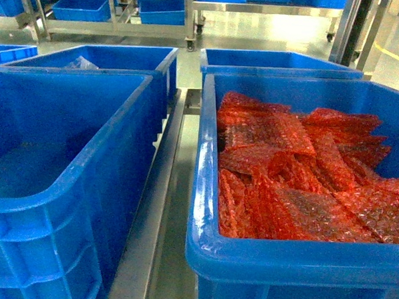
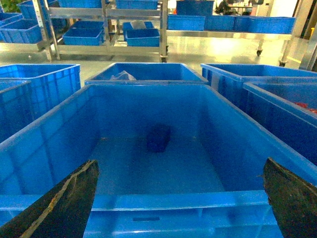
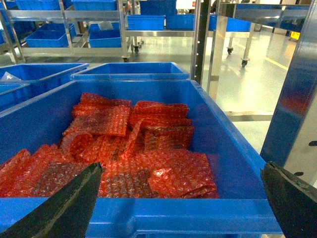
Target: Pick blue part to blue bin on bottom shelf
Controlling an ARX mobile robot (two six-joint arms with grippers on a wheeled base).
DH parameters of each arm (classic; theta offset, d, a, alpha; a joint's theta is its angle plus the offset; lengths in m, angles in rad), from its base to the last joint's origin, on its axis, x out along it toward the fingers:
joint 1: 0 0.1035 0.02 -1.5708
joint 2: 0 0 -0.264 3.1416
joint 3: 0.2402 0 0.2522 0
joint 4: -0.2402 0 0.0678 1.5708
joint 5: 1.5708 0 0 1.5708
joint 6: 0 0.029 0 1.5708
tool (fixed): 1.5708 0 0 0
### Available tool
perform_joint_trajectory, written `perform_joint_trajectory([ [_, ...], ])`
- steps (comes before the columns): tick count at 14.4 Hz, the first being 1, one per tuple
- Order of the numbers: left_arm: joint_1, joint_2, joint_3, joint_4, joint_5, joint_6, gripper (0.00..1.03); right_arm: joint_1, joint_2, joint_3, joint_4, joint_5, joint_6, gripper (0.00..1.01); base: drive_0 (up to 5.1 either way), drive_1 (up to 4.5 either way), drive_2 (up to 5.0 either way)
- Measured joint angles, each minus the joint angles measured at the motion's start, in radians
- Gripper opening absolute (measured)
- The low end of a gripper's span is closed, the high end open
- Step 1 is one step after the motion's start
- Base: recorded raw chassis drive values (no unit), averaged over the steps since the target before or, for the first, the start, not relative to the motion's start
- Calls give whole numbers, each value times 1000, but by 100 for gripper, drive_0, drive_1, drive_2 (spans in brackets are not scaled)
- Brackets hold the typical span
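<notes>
Left wrist view: left gripper (image 2: 181,198) spread wide over near rim of the blue bin (image 2: 148,201), holding nothing. Blue part (image 2: 158,137) sitting on the bin floor toward the back wall. Right gripper (image 3: 181,198) also wide open, hovering at the edge of a second bin (image 3: 198,210) stuffed with red bubble-wrap bags (image 3: 133,144).

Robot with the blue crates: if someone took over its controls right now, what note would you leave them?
Left gripper: open, empty, poised at the near rim of the left blue bin.
Right gripper: open, empty, at the near rim of the crate of red bubble-wrap bags.
A dark blue part lies on the left bin's floor, nothing else in it.
Nothing is gripped. I cannot tell whether that part was just placed or awaits picking; check before moving.
</notes>
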Motion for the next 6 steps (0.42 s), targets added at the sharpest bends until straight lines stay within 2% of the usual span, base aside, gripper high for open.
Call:
perform_joint_trajectory([
  [6,0,0,0,0,0,0,98,0,0,0,0,0,0,98,0,0,0],
])
